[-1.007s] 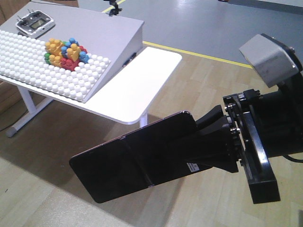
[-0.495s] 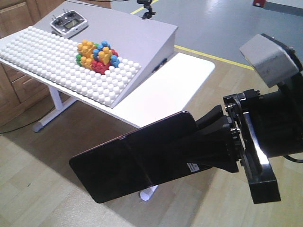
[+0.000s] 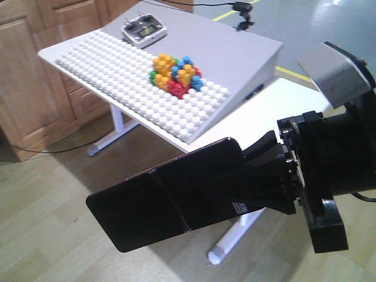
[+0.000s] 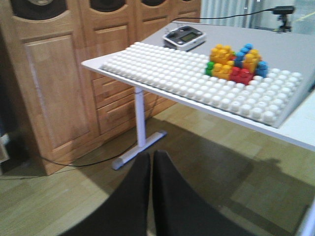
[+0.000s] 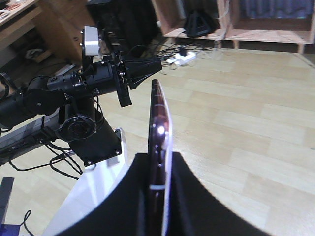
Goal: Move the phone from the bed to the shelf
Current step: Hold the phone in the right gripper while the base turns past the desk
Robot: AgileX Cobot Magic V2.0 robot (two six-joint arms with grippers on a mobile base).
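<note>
Phone (image 3: 167,202) hangs in right pincer (image 5: 157,164) above wood floor (image 3: 47,235) (white table (image 3: 294,103) beside).

Plenty of room over bare wood floor (image 3: 47,235) beneath the phone (image 3: 170,202). Ahead, hemmed by white table (image 3: 276,114) with sloped studded board (image 3: 117,76); wooden cabinet (image 3: 29,76) further left.

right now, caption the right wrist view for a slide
Right gripper holds the phone edge-on between its fingers above wood floor, left gripper shut behind.

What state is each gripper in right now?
Left gripper: closed, holding nothing.
Right gripper: closed on the phone.
</note>
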